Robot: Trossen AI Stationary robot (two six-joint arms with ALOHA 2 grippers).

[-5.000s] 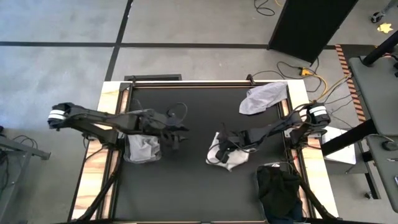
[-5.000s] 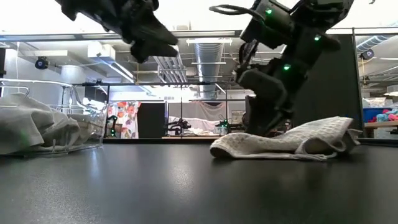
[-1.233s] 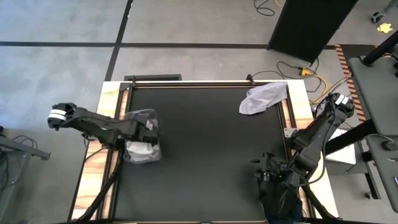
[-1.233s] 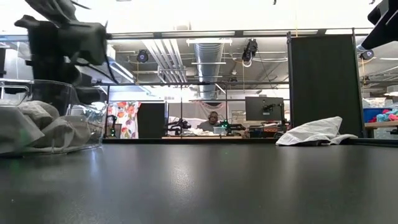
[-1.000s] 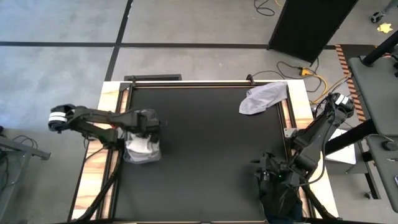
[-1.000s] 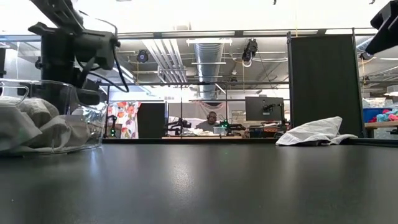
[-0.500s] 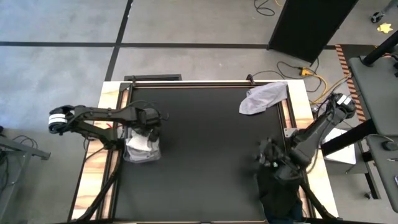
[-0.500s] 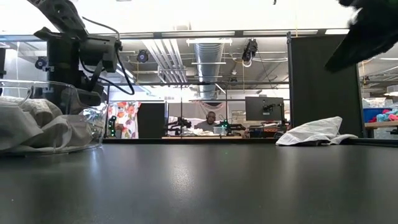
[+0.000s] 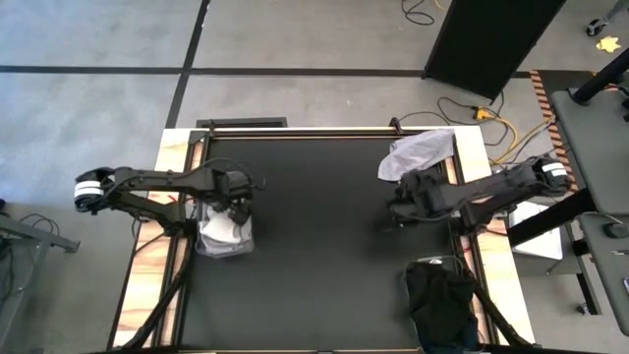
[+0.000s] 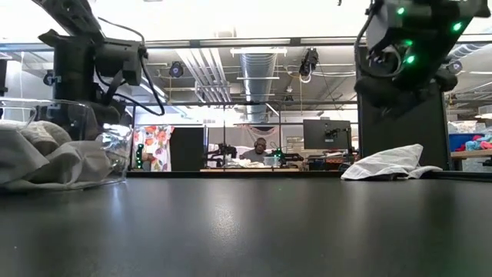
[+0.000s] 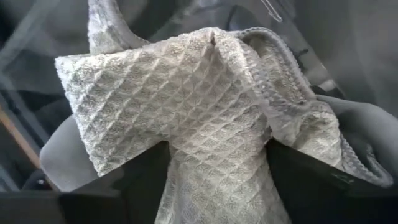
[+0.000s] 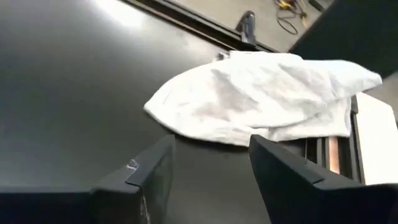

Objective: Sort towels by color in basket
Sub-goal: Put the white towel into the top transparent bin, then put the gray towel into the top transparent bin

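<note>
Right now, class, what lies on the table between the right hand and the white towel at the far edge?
Nothing: in the right wrist view only bare black table separates the open right hand from the white towel.

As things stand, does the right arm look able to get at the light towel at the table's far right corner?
Probably yes. The right pincer is open and faces the light towel with only bare table between them; nothing blocks the way.

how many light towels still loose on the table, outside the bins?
1. The white towel lies at the table's far right corner, just ahead of the open right gripper. The clear bin at the left edge holds light towels; more may be hidden there.
</note>
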